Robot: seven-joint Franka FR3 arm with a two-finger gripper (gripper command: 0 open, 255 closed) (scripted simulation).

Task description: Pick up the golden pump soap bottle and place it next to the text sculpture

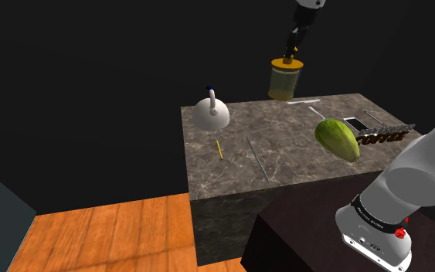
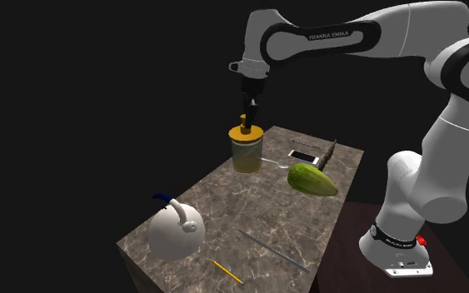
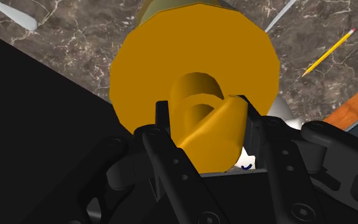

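1. Gripper points down over the table's far edge in the shoulder view, w/ the arm reaching in from above.
2. Fingers are pinched on the pump head of the bottle, one each side, both touching it.
3. Bottle is upright: orange-gold cap, pale yellow-green body. It hangs under the gripper at that far edge. Can't tell if its base touches the top.
4. In the 2nd ext. view the bottle sits at the table's left edge, toward the far end, w/ the gripper right above it.
5. Sculpture, dark letters, stands at the shoulder view's right end of the table, well apart from the bottle. It's seen edge-on in the 2nd ext. view.
6. Phone lies just beside the sculpture, on the bottle's side.
7. Green fruit lies near the phone, on the near side.
8. White kettle stands at the shoulder view's left end.
9. Pencil and a thin grey rod lie nearer, apart from each other.
10. Black area surrounds the table. Wood floor shows at the shoulder view's lower left.
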